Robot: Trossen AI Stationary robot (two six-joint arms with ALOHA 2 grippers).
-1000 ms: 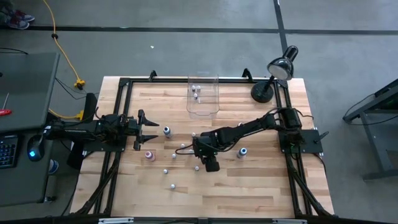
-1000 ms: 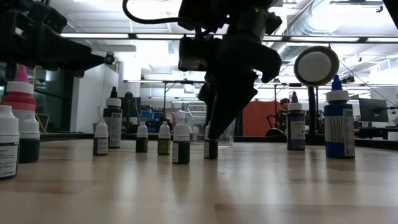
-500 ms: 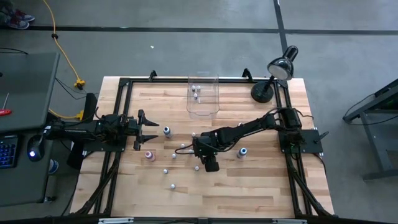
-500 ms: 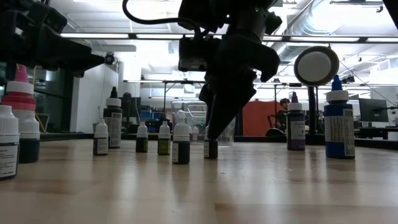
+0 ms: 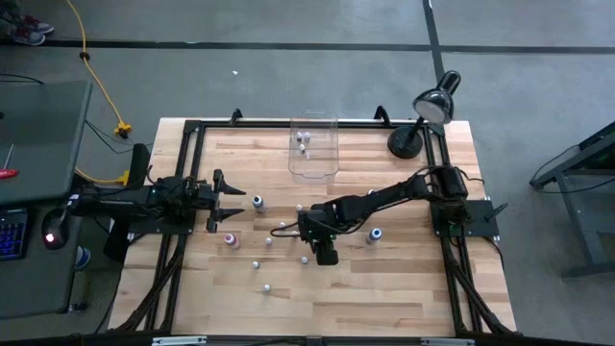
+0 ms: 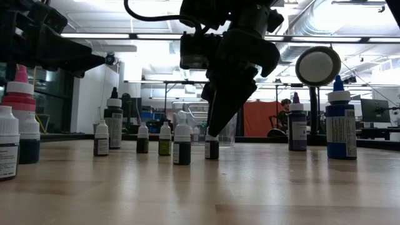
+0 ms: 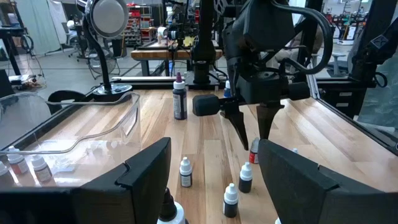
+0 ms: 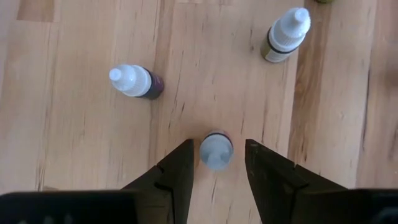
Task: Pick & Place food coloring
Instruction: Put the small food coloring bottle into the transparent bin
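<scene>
Right arm reaching in low, left arm parked at the side.

The right arm stretches from its base toward the middle, wrist bent so the right hand (image 5: pixel 326 252) points straight down, its two dark fingers (image 8: pixel 175 173) standing apart with a gap between their tips, not pressed together. The left arm lies level along its own side, well apart from the right hand; the left hand (image 5: pixel 231 199) points toward the middle with its fingers (image 7: pixel 143 171) spread wide and holding nothing.
</scene>
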